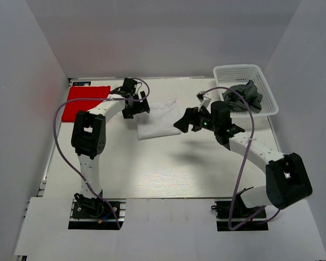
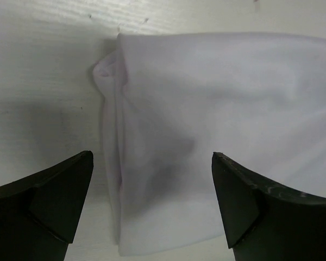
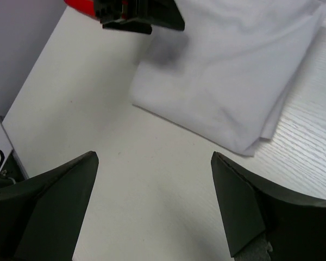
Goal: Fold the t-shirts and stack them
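A folded white t-shirt (image 1: 156, 118) lies flat in the middle of the table; it fills the left wrist view (image 2: 217, 136) and shows at the top of the right wrist view (image 3: 233, 81). A folded red t-shirt (image 1: 84, 100) lies at the far left. A dark grey t-shirt (image 1: 245, 97) is bunched in the basket. My left gripper (image 1: 138, 106) is open and empty, just above the white shirt's left edge. My right gripper (image 1: 183, 123) is open and empty, over bare table just right of the white shirt.
A white plastic lattice basket (image 1: 270, 100) stands at the back right corner. White walls enclose the table on the left, the back and the right. Purple cables loop from both arms.
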Available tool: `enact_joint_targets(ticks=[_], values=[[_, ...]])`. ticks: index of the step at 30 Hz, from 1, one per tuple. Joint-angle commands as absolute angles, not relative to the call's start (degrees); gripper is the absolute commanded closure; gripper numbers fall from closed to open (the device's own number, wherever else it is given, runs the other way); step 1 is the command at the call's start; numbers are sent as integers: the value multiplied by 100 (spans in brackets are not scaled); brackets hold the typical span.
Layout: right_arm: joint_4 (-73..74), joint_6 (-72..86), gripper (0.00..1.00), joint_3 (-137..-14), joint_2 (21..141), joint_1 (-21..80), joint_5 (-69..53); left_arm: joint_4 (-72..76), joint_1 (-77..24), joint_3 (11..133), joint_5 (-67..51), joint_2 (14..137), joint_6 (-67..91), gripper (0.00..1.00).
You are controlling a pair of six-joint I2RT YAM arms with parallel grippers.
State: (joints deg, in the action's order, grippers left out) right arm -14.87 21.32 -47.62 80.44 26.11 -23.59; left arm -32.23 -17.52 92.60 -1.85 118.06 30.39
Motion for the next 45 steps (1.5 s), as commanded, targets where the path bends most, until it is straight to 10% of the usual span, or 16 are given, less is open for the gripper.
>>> enact_joint_targets(ticks=[1,10,17,45], values=[[-1266,1987,10,-4597,7517,2575,-1802,-3683,-1731,9439,-44,11935,2936,0],[-949,1731,10,-4307,6952,2566,-1230,-3568,-1845,9510,-316,12497,2796,30],[-1011,1767,10,-3999,6654,2549,-1125,-3365,-1846,9501,-466,12604,2523,100],[-914,1274,10,-3762,6530,2531,255,-4184,-1363,11161,2962,11443,-1055,100]])
